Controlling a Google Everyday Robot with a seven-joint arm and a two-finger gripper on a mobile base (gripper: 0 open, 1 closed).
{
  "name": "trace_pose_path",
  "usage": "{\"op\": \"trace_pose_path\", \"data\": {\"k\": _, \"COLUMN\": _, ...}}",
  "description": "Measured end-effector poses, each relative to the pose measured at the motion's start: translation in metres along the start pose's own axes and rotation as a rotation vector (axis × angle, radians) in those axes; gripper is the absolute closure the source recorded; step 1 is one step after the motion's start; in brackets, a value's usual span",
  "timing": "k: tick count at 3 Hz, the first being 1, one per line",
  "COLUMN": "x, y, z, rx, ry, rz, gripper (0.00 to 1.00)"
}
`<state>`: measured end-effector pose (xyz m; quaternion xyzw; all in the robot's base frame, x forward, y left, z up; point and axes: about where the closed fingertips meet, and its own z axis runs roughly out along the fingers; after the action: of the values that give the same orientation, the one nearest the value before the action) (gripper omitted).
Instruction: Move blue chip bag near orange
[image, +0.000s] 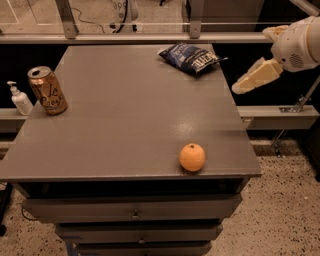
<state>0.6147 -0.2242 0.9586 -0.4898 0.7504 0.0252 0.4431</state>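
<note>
Off the right edge of the flat grey table (125, 125), level with its far half, your cream-coloured two-finger gripper (256, 76) hangs in the air at the end of the rounded white arm (298, 41), angled down toward the tabletop. It is fully open, and it appears to carry nothing, since everything else in view rests on or beside the table. The crinkly dark navy-blue chip bag (191, 56) with white lettering lies flat at the table's far right corner. It is the nearest thing to the gripper but clearly apart from it, so reaching for it is probably the step in hand. The small round smooth-skinned orange fruit (192, 157) sits near the table's front edge, right of centre and well apart from the bag, which must cross most of the table's depth. The gold-orange drink can (47, 91) stands upright at the table's left edge, with a white pump bottle (20, 99) just beyond that edge. Both are clear of the likely path.
</note>
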Motion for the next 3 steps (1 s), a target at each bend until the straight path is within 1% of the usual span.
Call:
{"op": "trace_pose_path", "data": {"k": 1, "x": 0.0037, "y": -0.0152, "z": 0.0240, "rx": -0.014, "ry": -0.115, "rz": 0.149, "gripper": 0.00}}
{"op": "trace_pose_path", "data": {"k": 2, "x": 0.0035, "y": -0.0136, "z": 0.0288, "rx": -0.025, "ry": -0.124, "rz": 0.160, "gripper": 0.00}}
{"op": "trace_pose_path", "data": {"k": 3, "x": 0.0034, "y": -0.0135, "z": 0.0287, "rx": -0.025, "ry": -0.123, "rz": 0.159, "gripper": 0.00}}
